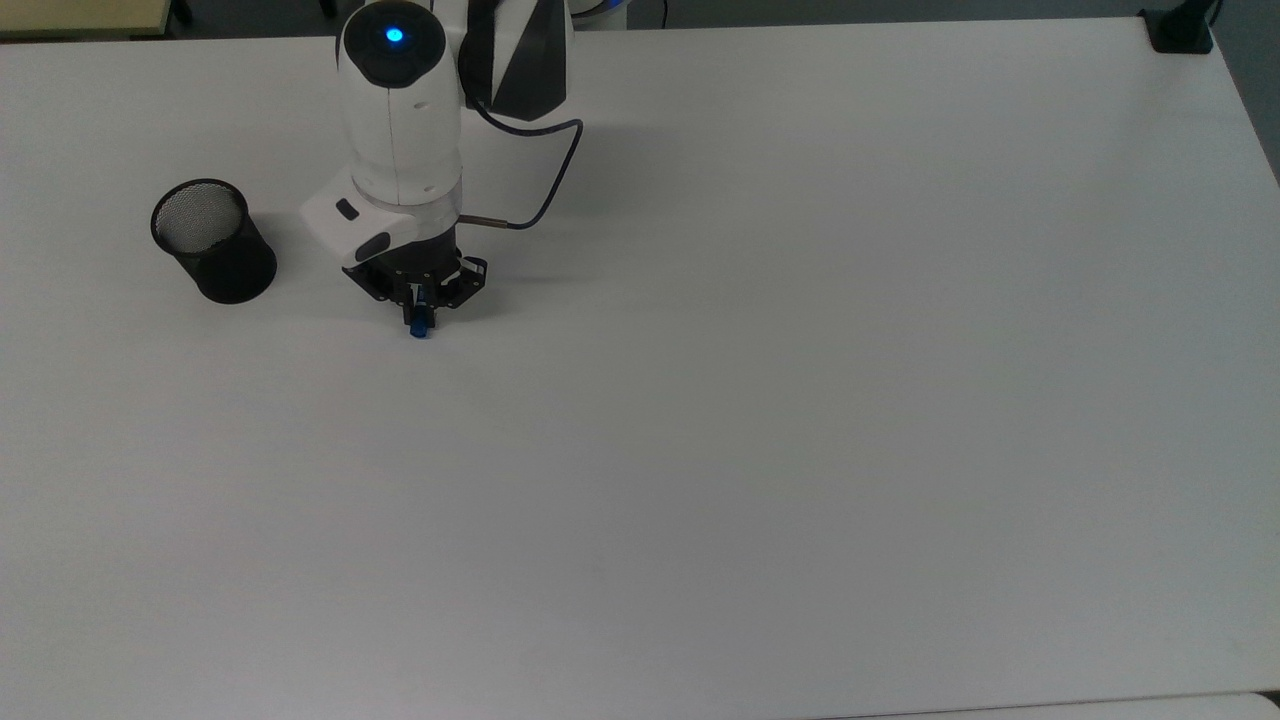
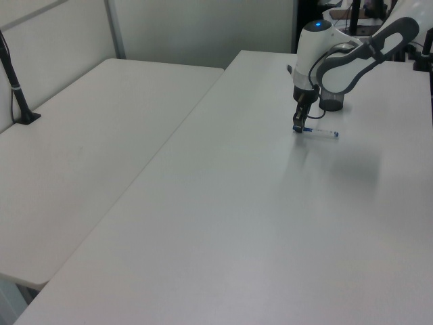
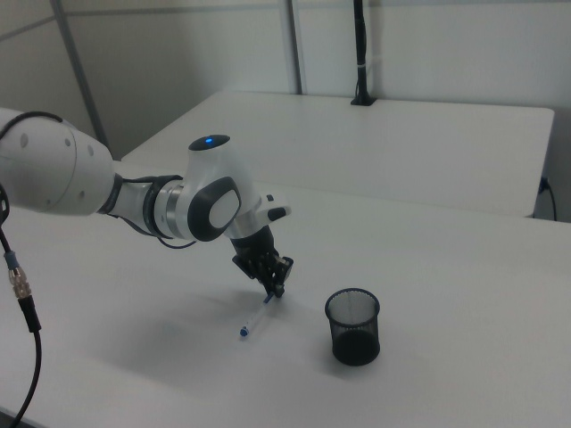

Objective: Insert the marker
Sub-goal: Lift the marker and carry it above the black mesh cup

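Observation:
The marker (image 1: pixel 421 322) lies on the white table (image 1: pixel 800 400), its blue cap poking out below my gripper (image 1: pixel 420 303). My gripper is down at table height with its fingers closed in on the marker near the capped end. In the left view the white barrel of the marker (image 2: pixel 323 133) runs to the right of the gripper (image 2: pixel 298 127). In the right view the marker (image 3: pixel 254 319) stretches from the gripper (image 3: pixel 275 291) toward the lower left. The black mesh cup (image 1: pixel 213 240) stands upright to the top view's left of the gripper, also seen as the cup (image 3: pixel 353 325) and the cup (image 2: pixel 331 101).
A black cable (image 1: pixel 550 165) loops from the wrist. A black clamp base (image 1: pixel 1180 30) sits at the table's far right corner in the top view. A second white table (image 2: pixel 81 149) with a black post (image 2: pixel 17 88) adjoins in the left view.

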`<action>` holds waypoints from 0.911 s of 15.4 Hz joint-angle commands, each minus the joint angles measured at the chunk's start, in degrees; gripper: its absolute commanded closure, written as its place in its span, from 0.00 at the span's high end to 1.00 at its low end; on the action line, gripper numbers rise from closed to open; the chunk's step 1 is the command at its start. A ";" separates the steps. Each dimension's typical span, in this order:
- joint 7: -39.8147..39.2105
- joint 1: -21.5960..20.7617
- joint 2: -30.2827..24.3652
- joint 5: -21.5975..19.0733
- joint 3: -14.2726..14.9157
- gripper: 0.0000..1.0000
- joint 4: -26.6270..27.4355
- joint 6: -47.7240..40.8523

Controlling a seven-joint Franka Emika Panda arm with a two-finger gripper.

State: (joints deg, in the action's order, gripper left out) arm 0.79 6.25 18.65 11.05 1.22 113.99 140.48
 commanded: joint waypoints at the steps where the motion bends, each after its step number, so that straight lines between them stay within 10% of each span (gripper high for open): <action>1: 1.76 1.47 -5.89 0.64 -0.08 0.00 0.62 0.41; 14: -2.72 10.88 -17.77 0.11 2.90 0.00 5.88 21.21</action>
State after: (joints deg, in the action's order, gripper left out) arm 0.23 15.74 2.92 11.05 2.58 114.42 151.99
